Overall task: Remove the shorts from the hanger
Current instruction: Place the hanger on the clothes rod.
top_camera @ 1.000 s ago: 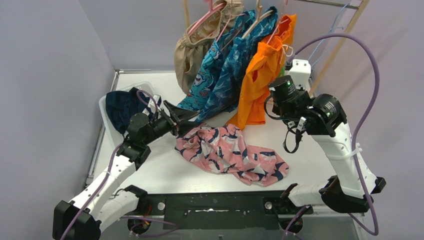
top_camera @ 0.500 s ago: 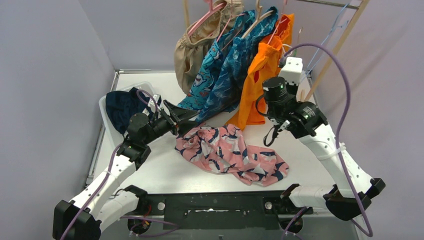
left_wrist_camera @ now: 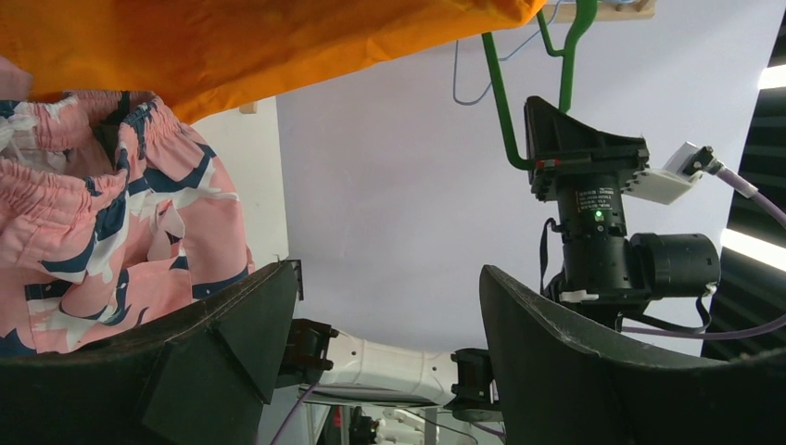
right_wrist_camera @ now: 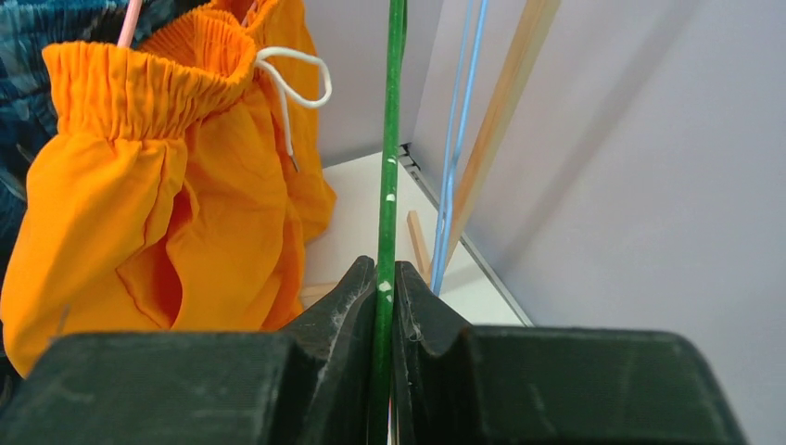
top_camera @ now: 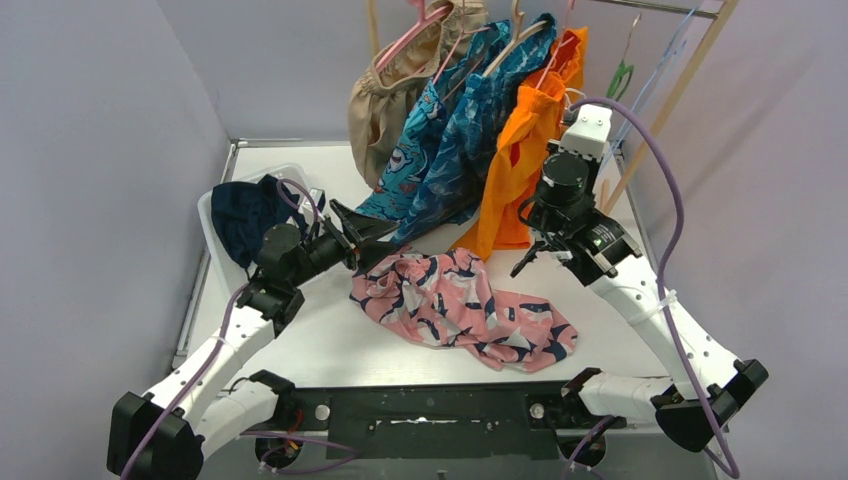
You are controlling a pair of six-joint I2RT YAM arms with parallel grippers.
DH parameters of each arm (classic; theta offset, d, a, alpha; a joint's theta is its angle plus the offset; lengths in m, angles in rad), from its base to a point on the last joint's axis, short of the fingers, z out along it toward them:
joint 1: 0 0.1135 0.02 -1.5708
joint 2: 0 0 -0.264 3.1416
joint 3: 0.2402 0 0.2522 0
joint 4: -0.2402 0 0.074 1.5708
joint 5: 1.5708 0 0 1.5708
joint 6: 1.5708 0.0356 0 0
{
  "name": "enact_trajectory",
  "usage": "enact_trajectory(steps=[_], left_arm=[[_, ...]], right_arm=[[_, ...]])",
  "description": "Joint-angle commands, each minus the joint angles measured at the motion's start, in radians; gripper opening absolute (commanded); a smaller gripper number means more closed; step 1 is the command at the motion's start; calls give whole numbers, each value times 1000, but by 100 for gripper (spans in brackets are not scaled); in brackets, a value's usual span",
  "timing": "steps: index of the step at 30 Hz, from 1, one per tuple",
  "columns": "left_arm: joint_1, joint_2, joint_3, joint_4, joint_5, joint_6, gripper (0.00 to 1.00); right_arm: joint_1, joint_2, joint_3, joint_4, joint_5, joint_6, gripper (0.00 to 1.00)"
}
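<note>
Clamps the thin rod of a green hanger [right_wrist_camera: 393, 111] in the right end effector [right_wrist_camera: 385, 278], fingers shut tight on either side of it, up near the right end of the wooden rack [top_camera: 680, 90] and just beside the orange shorts [top_camera: 520, 160]. Holds the left end effector [left_wrist_camera: 389, 297] well above the table [top_camera: 320, 340] with fingers spread wide, gripping nothing, just beside the waistband end of the pink shark-print shorts [top_camera: 460, 305]. Finds those pink shorts off any hanger, lying crumpled on the table between the two arms. Finds the navy shorts [top_camera: 245, 215] likewise off the rack, bunched in a pale bin [top_camera: 205, 225] at the left edge of the table, beside the left arm. Counts four pairs hanging in a row: tan shorts [top_camera: 395, 85] on a pink hanger [top_camera: 405, 42] at the left, then turquoise print shorts [top_camera: 425, 140], dark teal-blue print shorts [top_camera: 480, 130] on a wooden hanger [top_camera: 515, 47], and the orange pair at the right, elastic waistband and white drawstring [right_wrist_camera: 292, 74] turned toward the right wrist camera. Shows a light blue hanger [right_wrist_camera: 459, 139] just beyond the green one.
</note>
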Motion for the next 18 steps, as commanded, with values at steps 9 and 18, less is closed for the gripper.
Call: enact_trajectory(steps=[9, 18], left_arm=[[8, 6, 3, 71, 17, 8, 72], [8, 6, 5, 78, 23, 5, 72]], right_arm=[[-6, -67, -39, 227, 2, -118, 0], [-114, 3, 66, 104, -116, -56, 0]])
